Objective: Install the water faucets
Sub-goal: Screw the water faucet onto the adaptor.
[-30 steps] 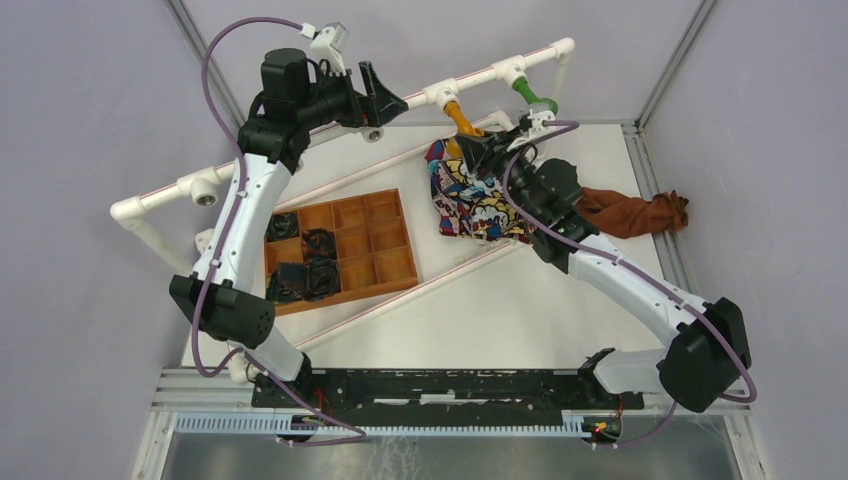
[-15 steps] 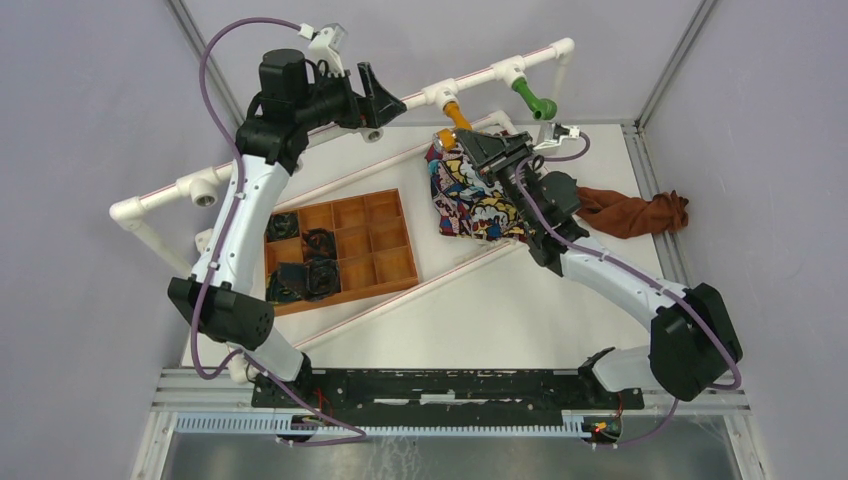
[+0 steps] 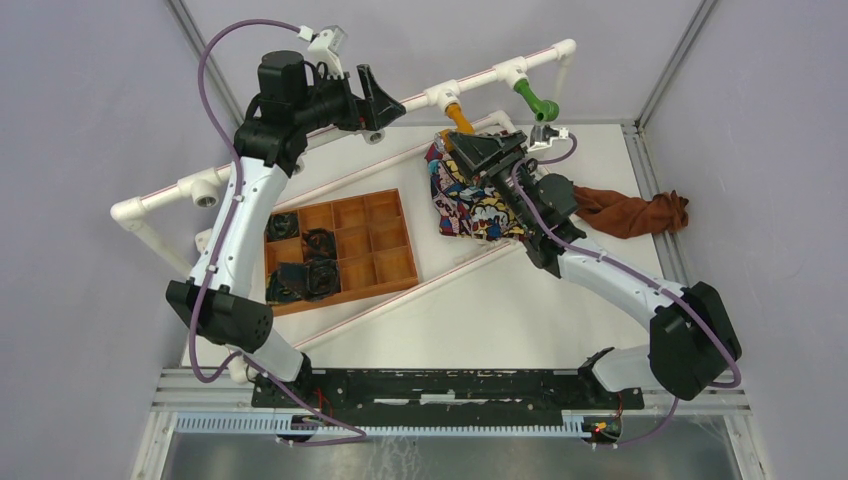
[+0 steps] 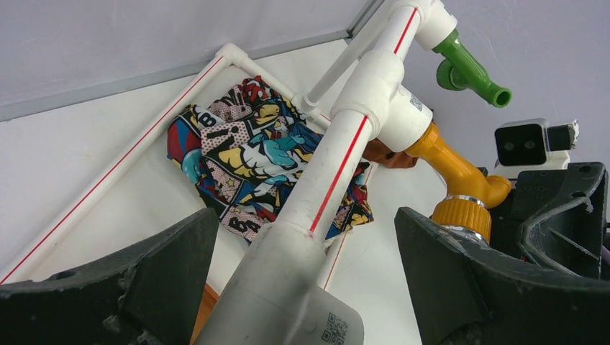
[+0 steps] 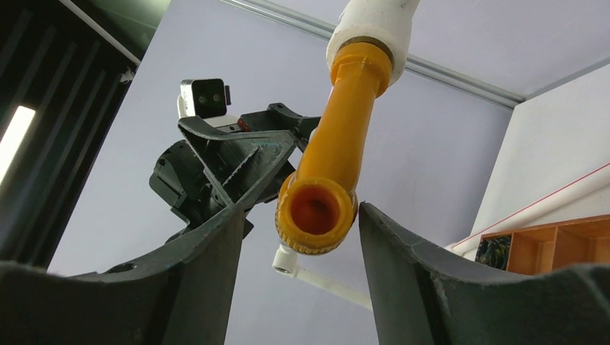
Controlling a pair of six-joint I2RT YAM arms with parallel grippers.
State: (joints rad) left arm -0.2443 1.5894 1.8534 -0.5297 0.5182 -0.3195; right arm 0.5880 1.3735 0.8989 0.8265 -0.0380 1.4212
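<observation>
From above: finds the orange faucet [image 3: 458, 113] and the green faucet [image 3: 535, 100] both hanging from T-fittings [image 3: 440, 95] on the raised far pipe [image 3: 480, 76], side by side, spouts angled down toward the table. Puts the right gripper [image 3: 468, 145] at the orange spout and the left gripper [image 3: 385, 100] astride the same pipe, farther left. Reads as late in the job: both seated, perhaps only a check of tightness left. Cannot tell from here how tight either sits. Notes an open fitting [image 3: 205, 192] low on the left, and no spare faucet in sight.

From the left wrist: shows jaws spread wide with the pipe running between them, clear on both sides, nothing pinched.

From the right wrist: looks up the orange spout, round mouth between the fingers. Jaws parted, with a plain gap on one side and close to touching on the other, so no firm hold.

Works over a white table [image 3: 480, 300] carrying a brown tray [image 3: 385, 262] with small dark parts, a comic cloth [image 3: 470, 210] under the right arm and a brown cloth [image 3: 635, 212] near the right edge. Closed in by lilac walls [image 3: 90, 120] with metal corner posts.
</observation>
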